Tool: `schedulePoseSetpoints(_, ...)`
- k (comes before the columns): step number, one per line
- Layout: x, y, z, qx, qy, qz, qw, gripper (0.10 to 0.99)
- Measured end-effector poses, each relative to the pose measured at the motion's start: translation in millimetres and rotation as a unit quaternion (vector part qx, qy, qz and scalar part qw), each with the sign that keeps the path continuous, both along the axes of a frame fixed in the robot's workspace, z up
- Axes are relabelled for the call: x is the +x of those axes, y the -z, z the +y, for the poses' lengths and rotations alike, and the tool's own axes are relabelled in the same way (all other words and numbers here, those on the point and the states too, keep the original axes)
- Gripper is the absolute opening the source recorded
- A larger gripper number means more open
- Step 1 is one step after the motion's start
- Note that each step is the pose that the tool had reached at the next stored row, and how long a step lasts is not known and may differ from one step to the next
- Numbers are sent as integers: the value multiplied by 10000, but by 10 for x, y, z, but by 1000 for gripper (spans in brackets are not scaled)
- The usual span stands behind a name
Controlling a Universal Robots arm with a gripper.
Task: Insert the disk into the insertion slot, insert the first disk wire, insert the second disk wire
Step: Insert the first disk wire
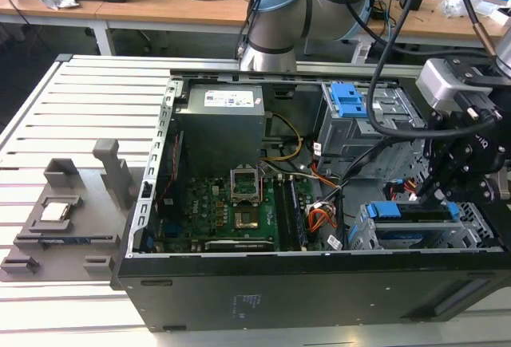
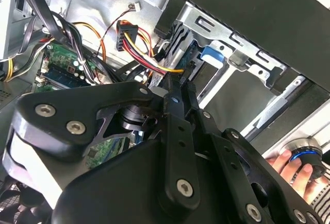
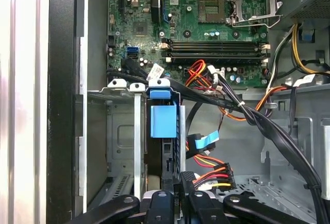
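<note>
The disk (image 1: 411, 234) lies inside the insertion slot (image 1: 363, 235), the low grey cage at the case's front corner on the exterior view's right. Its blue carrier bracket (image 3: 164, 121) faces the motherboard. My gripper (image 1: 425, 191) hangs just above the disk's rear end. Its fingers (image 2: 172, 92) are drawn together on the black connector of a red, yellow and black disk wire (image 3: 211, 175), held against the disk's back edge. A second disk wire with a flat blue connector (image 3: 203, 142) hangs loose beside it. The slot's metal frame (image 2: 247, 64) lies right beside the fingertips.
A taller grey cage with a blue clip (image 1: 347, 100) stands behind the slot. Black cable bundles (image 3: 268, 123) cross between the cages and the motherboard (image 1: 231, 211). A person's hand (image 2: 289, 162) rests on a blue-ringed knob outside the case. A grey fixture (image 1: 60, 215) lies on the slatted table.
</note>
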State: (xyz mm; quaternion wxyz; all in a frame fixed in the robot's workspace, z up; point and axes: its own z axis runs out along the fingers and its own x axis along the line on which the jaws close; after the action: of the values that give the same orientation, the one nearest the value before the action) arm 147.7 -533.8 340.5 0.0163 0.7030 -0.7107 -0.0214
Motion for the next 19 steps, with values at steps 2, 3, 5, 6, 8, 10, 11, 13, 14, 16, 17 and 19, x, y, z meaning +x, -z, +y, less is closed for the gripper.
schedulePoseSetpoints(2, 0, 8, 0, -2, 0, 0, 10000, 176)
schedulePoseSetpoints(3, 0, 13, 0, -3, 0, 0, 10000, 176)
schedulePoseSetpoints(5, 0, 18, -1, -2, 0, 0, 10000, 176)
schedulePoseSetpoints(6, 0, 23, 0, -1, 0, 0, 10000, 176)
schedulePoseSetpoints(8, 0, 27, 0, -2, 1, 0, 10000, 176)
schedulePoseSetpoints(10, 1, 30, 0, -1, 0, 0, 10000, 176)
schedulePoseSetpoints(11, 2, 31, 0, -1, 0, 0, 10000, 176)
schedulePoseSetpoints(13, 2, 31, 0, 0, 0, 0, 10000, 176)
schedulePoseSetpoints(14, 2, 31, -1, 0, 0, 0, 10000, 176)
schedulePoseSetpoints(16, 3, 27, -2, 1, 2, -2, 10000, 176)
schedulePoseSetpoints(17, 2, 24, -2, 3, 3, -3, 10000, 176)
schedulePoseSetpoints(19, 1, 18, -2, 3, 18, -6, 10000, 176)
